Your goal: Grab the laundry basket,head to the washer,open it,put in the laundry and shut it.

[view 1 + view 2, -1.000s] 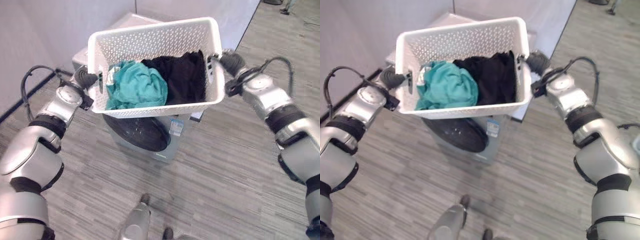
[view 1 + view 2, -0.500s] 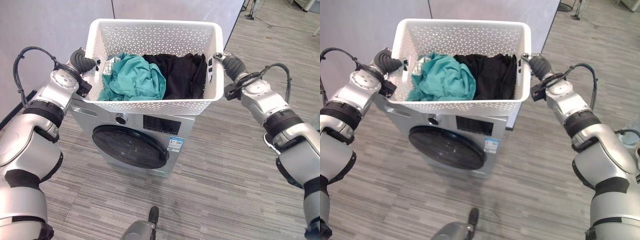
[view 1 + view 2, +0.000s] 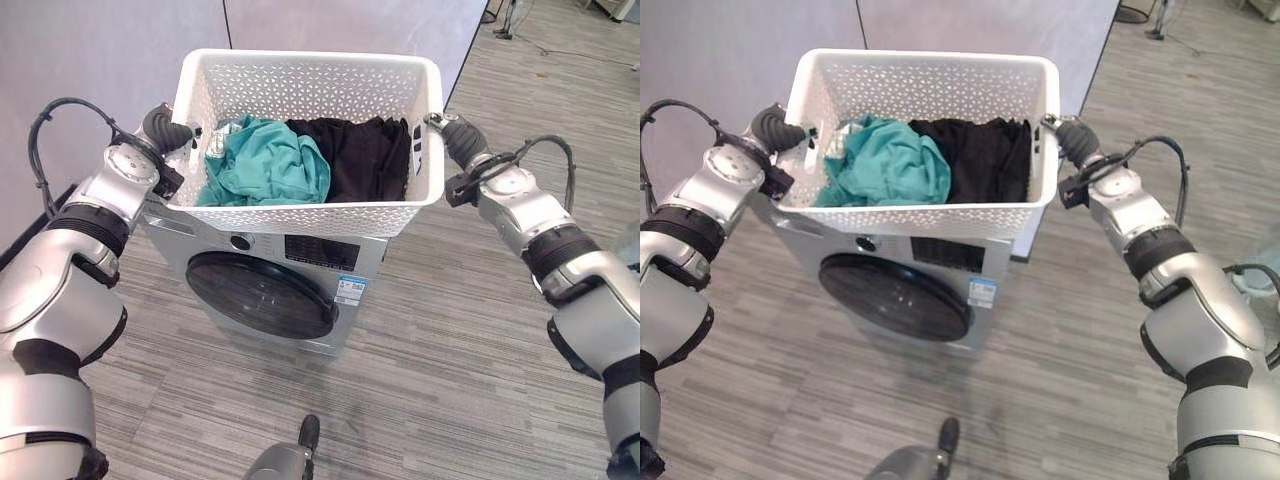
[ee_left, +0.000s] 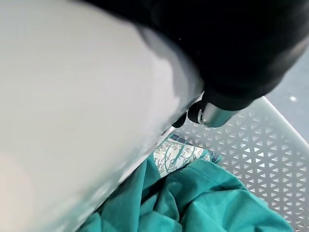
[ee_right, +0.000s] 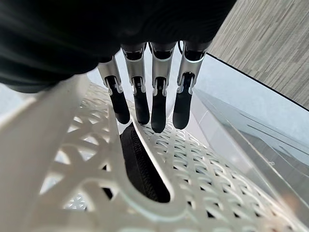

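Observation:
The white perforated laundry basket [image 3: 300, 215] hangs level right over the top of the grey washer [image 3: 300, 262], hiding that top. Inside lie a teal cloth [image 3: 270, 165] on the left and a black cloth [image 3: 365, 155] on the right. My left hand [image 3: 165, 130] grips the basket's left handle and my right hand [image 3: 455, 135] the right one. In the right wrist view the fingers [image 5: 157, 96] reach down the basket's wall [image 5: 193, 169] to the handle slot. The teal cloth [image 4: 193, 203] shows past the left hand. The washer's round dark door [image 3: 262, 295] is closed.
Grey wall panels [image 3: 100, 60] stand close behind and to the left of the washer. Grey plank floor [image 3: 450, 350] stretches in front of it and to the right.
The camera has tipped up, so the washer's front and door now show in full. The basket has risen slightly over the washer's top, and both hands keep their hold.

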Controlling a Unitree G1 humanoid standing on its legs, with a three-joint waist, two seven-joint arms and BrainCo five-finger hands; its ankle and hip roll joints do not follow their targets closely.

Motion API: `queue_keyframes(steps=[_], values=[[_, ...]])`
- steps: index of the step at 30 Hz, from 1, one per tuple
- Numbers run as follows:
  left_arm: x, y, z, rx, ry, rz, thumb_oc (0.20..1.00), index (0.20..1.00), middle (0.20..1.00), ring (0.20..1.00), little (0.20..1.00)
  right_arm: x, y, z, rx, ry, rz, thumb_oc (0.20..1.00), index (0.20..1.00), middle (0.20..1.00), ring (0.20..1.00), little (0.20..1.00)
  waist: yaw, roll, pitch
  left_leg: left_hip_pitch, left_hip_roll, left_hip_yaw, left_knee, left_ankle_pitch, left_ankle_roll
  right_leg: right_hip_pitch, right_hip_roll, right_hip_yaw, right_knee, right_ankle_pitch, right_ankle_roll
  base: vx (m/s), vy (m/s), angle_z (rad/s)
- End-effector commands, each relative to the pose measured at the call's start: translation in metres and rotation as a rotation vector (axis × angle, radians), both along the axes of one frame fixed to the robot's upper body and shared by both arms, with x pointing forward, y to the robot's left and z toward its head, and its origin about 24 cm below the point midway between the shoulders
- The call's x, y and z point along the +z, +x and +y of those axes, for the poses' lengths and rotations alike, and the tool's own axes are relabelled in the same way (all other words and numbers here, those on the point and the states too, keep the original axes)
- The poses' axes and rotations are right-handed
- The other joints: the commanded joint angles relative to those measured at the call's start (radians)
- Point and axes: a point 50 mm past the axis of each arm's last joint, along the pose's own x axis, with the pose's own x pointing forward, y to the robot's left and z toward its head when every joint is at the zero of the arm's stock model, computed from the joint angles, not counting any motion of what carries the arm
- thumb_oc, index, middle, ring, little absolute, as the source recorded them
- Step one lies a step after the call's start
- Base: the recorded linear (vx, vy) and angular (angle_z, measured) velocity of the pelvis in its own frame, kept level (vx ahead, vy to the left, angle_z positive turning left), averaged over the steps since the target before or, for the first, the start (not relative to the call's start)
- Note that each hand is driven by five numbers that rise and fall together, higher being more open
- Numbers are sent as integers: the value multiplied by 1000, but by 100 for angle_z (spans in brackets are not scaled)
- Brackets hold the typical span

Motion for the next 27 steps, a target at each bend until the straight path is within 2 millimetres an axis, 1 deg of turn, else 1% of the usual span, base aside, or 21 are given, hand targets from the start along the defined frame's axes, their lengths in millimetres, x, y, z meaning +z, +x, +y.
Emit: queue_keyframes(steps=[1,2,3,4,5,6,8,9,11,12,13,14,15,16,19,20,22,23,24,26,27], values=[[45,4,-42,-155,15,-179,200,200,200,200,200,57,-5,-7,35,121,-192,200,200,200,200,200,2,32,95,88,-20,-70,130,-138,-17,20,-65,37,92,324,62,83,196,14],[43,4,-43,-162,19,-175,200,200,200,200,200,55,-7,-10,34,122,-192,200,200,200,200,200,-8,44,106,105,-15,-76,128,-139,-11,-8,-58,37,159,337,49,92,190,23],[40,4,-44,-168,23,-168,200,200,200,200,200,53,-7,-12,31,123,-189,200,200,200,200,200,-17,56,114,119,-9,-84,128,-140,-7,-30,-45,32,208,320,40,47,105,49],[40,4,-44,-168,23,-168,200,200,200,200,200,53,-7,-12,31,123,-189,200,200,200,200,200,-17,56,115,119,-9,-84,129,-140,-7,-31,-45,32,211,317,40,103,79,51],[36,5,-53,-196,-1,-171,200,200,200,200,200,54,-10,-21,11,101,-193,200,200,200,200,200,-46,71,120,144,-4,-118,132,-140,-6,-70,29,63,258,222,28,182,65,38],[32,7,-59,-205,7,-151,200,200,200,200,200,53,-13,-28,8,107,-189,200,200,200,200,200,-70,74,117,183,1,-126,94,-123,-14,-124,80,28,186,110,16,246,29,60],[30,7,-56,-191,21,-150,200,200,200,200,200,49,-12,-23,23,103,-182,200,200,200,200,200,-86,62,117,214,-3,-129,78,-140,-32,-101,39,-31,-1,122,28,219,-91,62],[29,8,-57,-190,27,-150,200,200,200,200,200,46,-12,-25,15,90,-173,200,200,200,200,200,-97,53,118,224,-6,-140,76,-144,-44,-145,37,-9,-85,142,38,208,-129,1],[24,7,-59,-204,19,-145,200,200,200,200,200,47,-15,-35,-7,64,-171,200,200,200,200,200,-120,47,127,247,-2,-156,87,-160,-66,-163,40,50,-169,191,61,215,-178,4],[21,8,-59,-195,13,-147,200,200,200,200,200,49,-18,-40,-12,69,-182,200,200,200,200,200,-128,27,126,262,1,-167,107,-168,-92,-151,27,45,-204,224,67,216,-297,38],[18,8,-59,-192,0,-151,200,200,200,200,200,45,-19,-40,-4,95,-183,200,200,200,200,200,-122,13,122,266,9,-165,110,-168,-100,-132,25,38,-214,239,63,212,-405,46],[6,9,-62,-196,-25,-128,200,200,200,200,200,37,-19,-41,-7,106,-164,200,200,200,200,200,-125,6,112,270,29,-176,94,-154,-112,-96,39,23,-245,241,45,110,-257,54],[6,9,-62,-196,-25,-127,200,200,200,200,200,37,-19,-41,-7,105,-164,200,200,200,200,200,-127,7,112,271,30,-178,93,-154,-112,-93,39,20,-247,241,44,90,-240,53],[-1,8,-59,-191,-27,-111,200,200,200,200,200,33,-19,-43,-15,107,-152,200,200,200,200,200,-125,4,101,274,42,-185,74,-147,-118,-77,45,-4,-261,241,36,65,-162,60],[-1,10,-63,-187,-57,-109,200,200,200,200,200,32,-16,-43,-28,96,-134,200,200,200,200,200,-135,6,84,264,76,-201,17,-120,-136,-47,63,-50,-298,228,21,75,-251,78],[-4,11,-62,-173,-69,-98,200,200,200,200,200,30,-14,-43,-41,90,-119,200,200,200,200,200,-140,9,77,263,102,-198,-27,-102,-153,-27,72,-93,-312,212,13,72,-243,91],[-7,11,-65,-177,-65,-95,200,200,200,200,200,31,-13,-42,-44,89,-123,200,200,200,200,200,-143,12,80,256,104,-198,-29,-90,-158,-23,70,-107,-311,209,10,35,-142,58],[-8,11,-69,-188,-69,-94,200,200,200,200,200,34,-13,-45,-58,83,-128,200,200,200,200,200,-145,14,85,242,104,-183,-22,-82,-159,-20,64,-119,-308,204,10,-4,-86,32],[-7,11,-72,-198,-73,-96,200,200,200,200,200,36,-13,-45,-62,73,-132,200,200,200,200,200,-149,16,86,234,102,-163,-23,-87,-157,-19,61,-126,-307,199,9,-6,-65,20],[-7,12,-80,-216,-78,-92,200,200,200,200,200,38,-12,-48,-85,58,-128,200,200,200,200,200,-157,29,88,220,96,-120,-29,-87,-150,-16,62,-132,-306,191,3,27,-65,58],[-2,13,-85,-220,-68,-101,200,200,200,200,200,42,-10,-43,-82,62,-139,200,200,200,200,200,-157,42,86,219,85,-133,-37,-84,-154,-14,69,-128,-315,195,-4,82,-93,53]])
